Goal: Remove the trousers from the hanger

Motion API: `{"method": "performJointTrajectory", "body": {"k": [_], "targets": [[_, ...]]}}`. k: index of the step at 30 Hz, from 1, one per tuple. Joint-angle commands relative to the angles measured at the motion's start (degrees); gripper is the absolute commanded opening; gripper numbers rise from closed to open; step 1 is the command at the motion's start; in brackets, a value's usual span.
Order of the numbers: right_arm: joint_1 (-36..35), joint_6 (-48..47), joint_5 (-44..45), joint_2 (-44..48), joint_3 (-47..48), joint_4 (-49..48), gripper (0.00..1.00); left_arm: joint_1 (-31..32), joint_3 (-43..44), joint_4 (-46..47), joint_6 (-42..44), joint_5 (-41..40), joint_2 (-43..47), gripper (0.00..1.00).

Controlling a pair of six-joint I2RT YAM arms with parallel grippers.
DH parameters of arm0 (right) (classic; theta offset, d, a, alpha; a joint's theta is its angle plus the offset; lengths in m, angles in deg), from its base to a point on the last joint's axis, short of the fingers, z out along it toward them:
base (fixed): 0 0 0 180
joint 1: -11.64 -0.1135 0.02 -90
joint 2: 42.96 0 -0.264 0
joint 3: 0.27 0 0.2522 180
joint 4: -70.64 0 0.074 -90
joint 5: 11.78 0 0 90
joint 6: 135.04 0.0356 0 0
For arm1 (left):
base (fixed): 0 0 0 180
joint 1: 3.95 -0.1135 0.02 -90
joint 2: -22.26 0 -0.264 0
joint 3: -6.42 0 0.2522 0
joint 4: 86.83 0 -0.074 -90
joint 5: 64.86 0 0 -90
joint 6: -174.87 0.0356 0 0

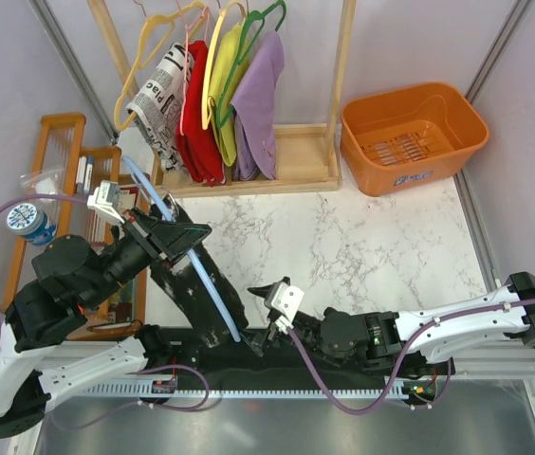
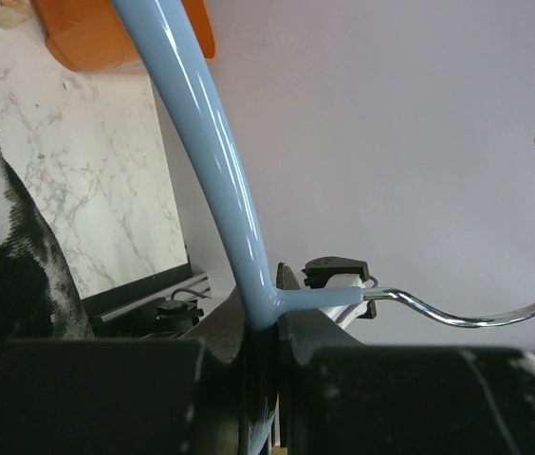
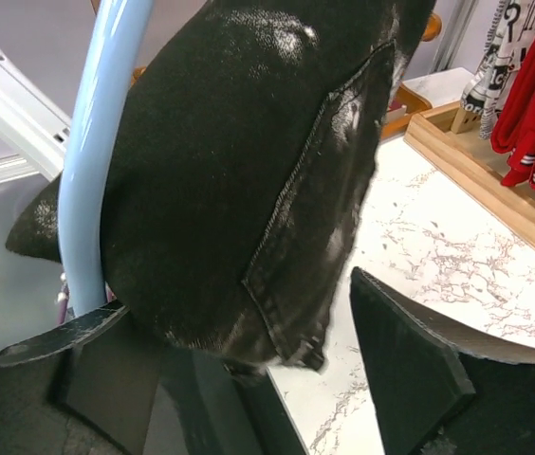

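left gripper [image 2: 267,353] clamps the hanger [image 2: 201,123]; right gripper [image 3: 239,332], fingers apart around the trousers [image 3: 230,171] at lower centre, could pinch the hanger too.

Bright, even light with soft shadows
We see crisp detail from above; a white streak of glare runs down the hanger [image 2: 201,161], the trousers [image 3: 239,180] are matt with pale faded patches, and the marble table [image 2: 87,171] looks slightly soft behind it.
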Motion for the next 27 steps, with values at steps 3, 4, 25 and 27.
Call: {"method": "performJointTrajectory", "body": {"k": [3,4,25,27], "targets": [[-0.26,0.33,2.29,1.10,-0.12,-5.63,0.77,0.05,1.10,13.49,-4.75,2.47,0.68,0.02],[-0.17,0.33,2.64,1.10,-0.47,-5.98,0.76,0.05,0.75,14.02,-5.01,2.74,0.68,0.02],[-0.09,-4.06,13.72,-2.06,-2.59,-26.37,0.42,-0.03,-1.89,17.89,-8.53,5.90,1.74,0.02],[-0.09,-3.97,13.72,-2.42,-2.15,-27.25,0.39,0.05,-2.42,17.80,-8.62,5.90,2.09,0.02]]}}
